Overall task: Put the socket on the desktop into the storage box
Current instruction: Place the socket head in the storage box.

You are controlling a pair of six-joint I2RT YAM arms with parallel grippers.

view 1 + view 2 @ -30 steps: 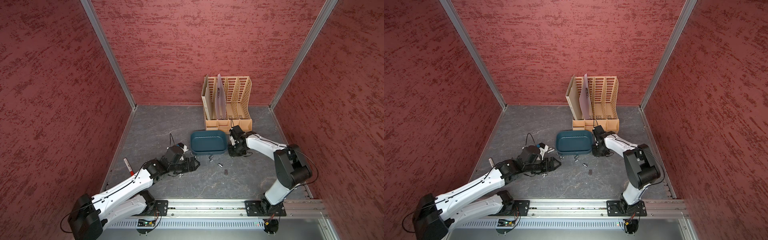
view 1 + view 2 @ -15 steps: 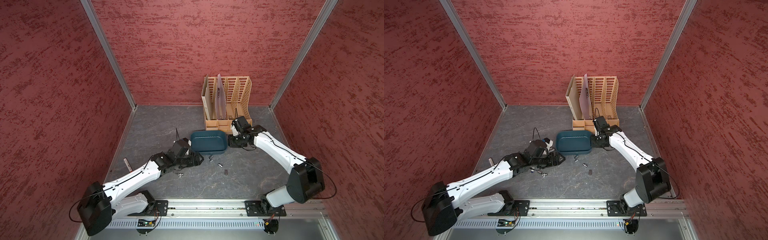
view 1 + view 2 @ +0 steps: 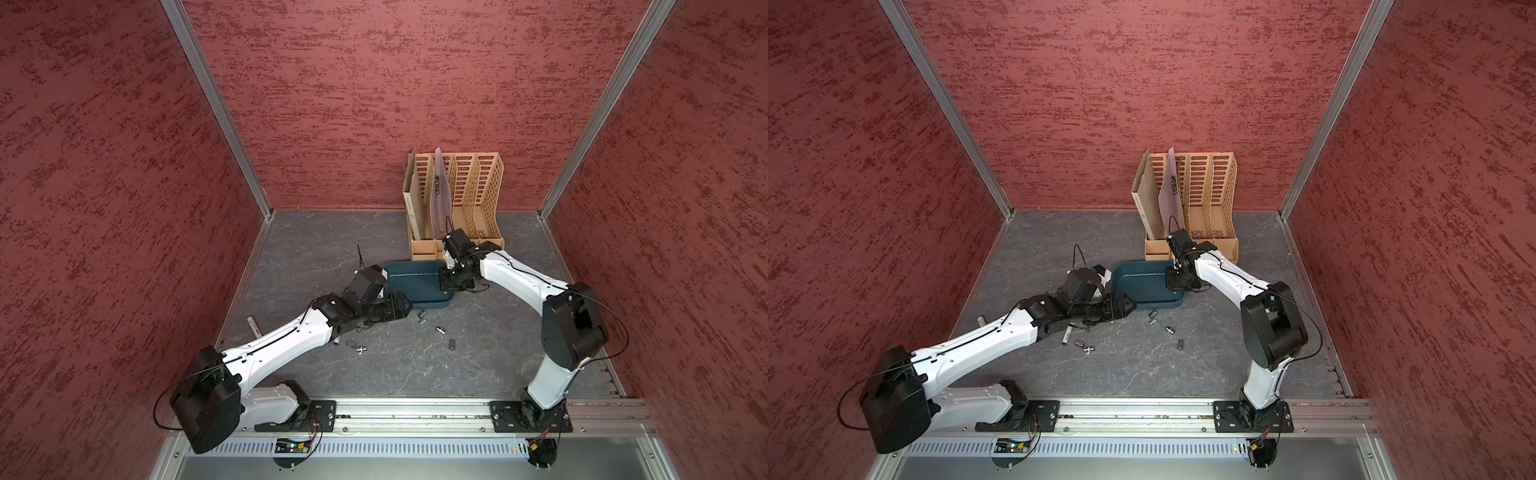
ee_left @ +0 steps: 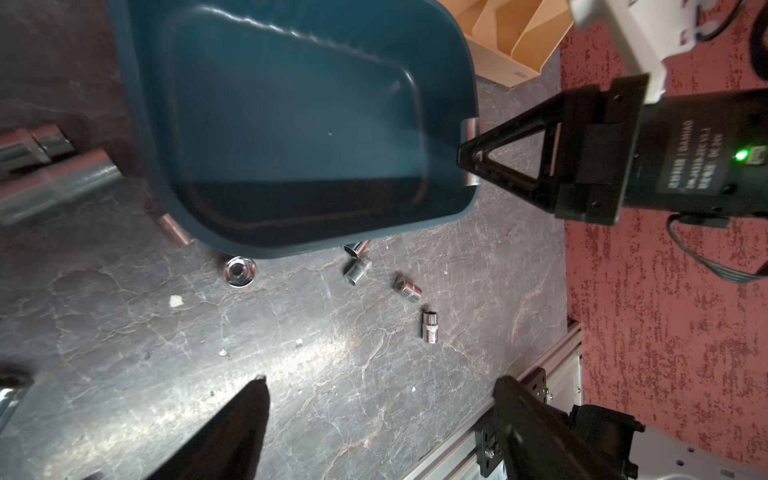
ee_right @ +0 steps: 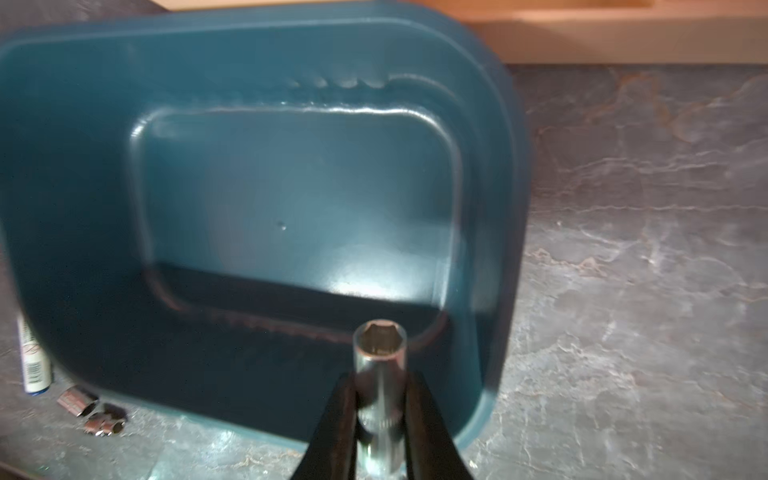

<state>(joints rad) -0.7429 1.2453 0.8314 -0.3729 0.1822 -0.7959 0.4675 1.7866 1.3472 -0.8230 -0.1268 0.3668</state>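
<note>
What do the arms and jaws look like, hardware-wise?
Left arm and right arm match: white shells, black joints and bases, thin black cables looping outside. Jaws are black triangular open frames. The right arm's black wrist motor carries white printed text and a green light.

White rotated lettering on the black motor housing [image 4: 702,162] beside a green light, one word seemingly DAMIAO, other lines too blurred to read, small illegible print on the tan perforated file rack [image 4: 509,39], unreadable blue print on the white marker pen [image 5: 33,361]

Grey marbled desktop [image 3: 478,365] under teal storage box [image 3: 432,304], tan file rack [image 3: 486,195], loose sockets [image 3: 452,344] and white marker [image 3: 1067,336].
</note>
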